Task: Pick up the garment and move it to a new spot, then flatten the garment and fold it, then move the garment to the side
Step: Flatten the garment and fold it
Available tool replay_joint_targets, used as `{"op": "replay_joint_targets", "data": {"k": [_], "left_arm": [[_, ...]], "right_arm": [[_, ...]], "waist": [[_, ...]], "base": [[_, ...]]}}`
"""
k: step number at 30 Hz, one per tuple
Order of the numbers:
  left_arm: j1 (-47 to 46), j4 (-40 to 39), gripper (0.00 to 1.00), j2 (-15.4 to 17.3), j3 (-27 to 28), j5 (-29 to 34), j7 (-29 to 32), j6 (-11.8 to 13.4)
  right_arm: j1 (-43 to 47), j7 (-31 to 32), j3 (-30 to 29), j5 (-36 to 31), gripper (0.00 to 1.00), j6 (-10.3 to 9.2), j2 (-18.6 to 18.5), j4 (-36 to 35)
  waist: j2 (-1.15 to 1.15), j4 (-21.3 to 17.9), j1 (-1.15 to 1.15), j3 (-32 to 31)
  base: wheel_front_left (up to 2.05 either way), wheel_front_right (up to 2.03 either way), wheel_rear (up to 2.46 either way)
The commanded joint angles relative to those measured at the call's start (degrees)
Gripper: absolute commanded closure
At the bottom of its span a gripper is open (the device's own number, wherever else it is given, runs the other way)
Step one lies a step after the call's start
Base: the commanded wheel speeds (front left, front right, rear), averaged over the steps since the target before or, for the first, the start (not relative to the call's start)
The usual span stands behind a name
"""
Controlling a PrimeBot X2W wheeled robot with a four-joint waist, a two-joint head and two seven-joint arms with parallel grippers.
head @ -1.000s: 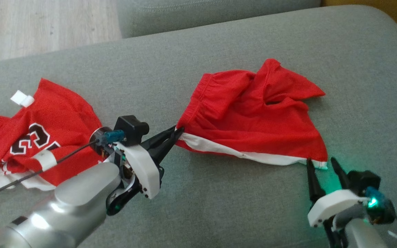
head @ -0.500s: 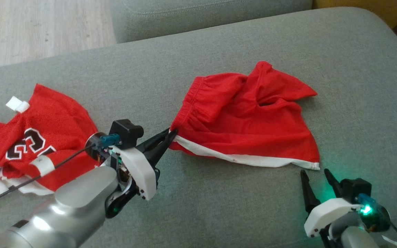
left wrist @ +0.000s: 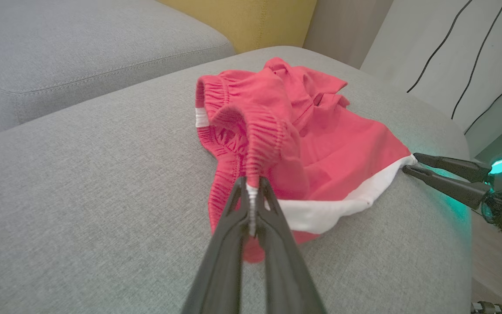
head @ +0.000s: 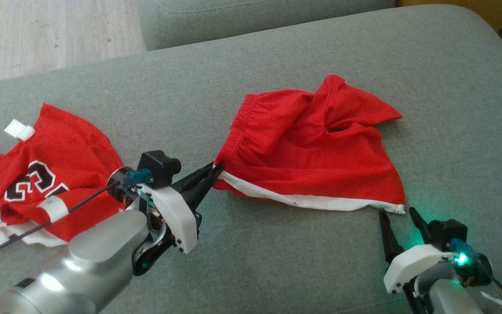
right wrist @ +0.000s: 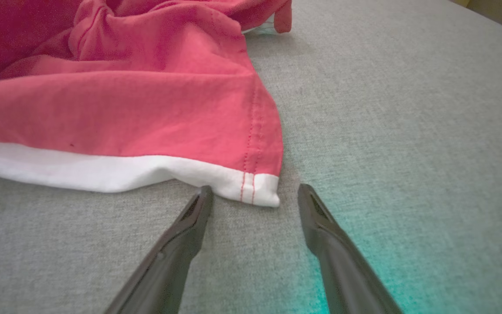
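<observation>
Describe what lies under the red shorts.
The red shorts rest on the grey cushion, which shows around them. Anything beneath their bunched middle is covered by fabric and cannot be seen.

Red jersey [head: 72, 148] on the grey sofa cushion [head: 277, 261], head view: you get one print, big black block numerals [head: 37, 181] edged in white. They sit askew to the camera and a fold cuts across them. Looks like two digits, but you can't read them for sure. White tag [head: 18, 130] at the jersey's far edge: too small to read. Red shorts [head: 320, 161], white band [right wrist: 103, 172] close up in the right wrist view: red stitching, nothing legible to you.
</observation>
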Motion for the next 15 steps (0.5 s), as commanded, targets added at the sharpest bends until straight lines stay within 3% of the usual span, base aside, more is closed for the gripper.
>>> {"op": "replay_joint_targets", "data": {"k": [1, 4, 7, 8, 10, 15], "left_arm": [[-3.64, -0.87, 1.00, 1.66, 1.92, -0.60, -0.43, 0.12], [-3.67, -0.93, 1.00, 1.66, 1.84, -0.66, -0.32, 0.11], [-3.66, -0.97, 1.00, 1.62, 1.78, -0.79, -0.17, 0.10], [-3.66, -0.97, 1.00, 1.62, 1.78, -0.79, -0.17, 0.10], [-3.62, -0.98, 1.00, 1.72, 1.74, -0.93, -0.13, 0.10], [-3.37, -0.98, 1.00, 2.15, 1.71, -1.33, -0.39, 0.10]], "right_arm": [[-2.07, -1.03, 1.31, -0.23, 0.00, 0.37, -0.37, -0.60], [-2.35, -1.41, 1.48, -0.12, 0.00, 0.37, -0.37, 0.06], [-2.63, -1.73, 1.91, 0.05, 0.64, 0.37, -0.37, 0.65], [-2.63, -1.73, 1.91, 0.05, 0.64, 0.37, -0.37, 0.65], [-2.83, -1.92, 2.18, -0.09, 1.00, 0.37, -0.37, 0.91], [-3.16, -2.41, 2.25, -0.74, 1.00, 0.37, -0.37, 0.78]], "waist": [[0.00, -0.01, 0.00, -0.01], [0.00, 0.08, 0.00, -0.06], [0.00, 0.24, 0.00, -0.13], [0.00, 0.24, 0.00, -0.13], [0.00, 0.34, 0.00, -0.13], [0.00, 0.57, 0.00, -0.23]], "base": [[0.00, 0.00, 0.00], [0.00, 0.00, 0.00], [0.00, 0.00, 0.00], [0.00, 0.00, 0.00], [0.00, 0.00, 0.00], [0.00, 0.00, 0.00]]}}
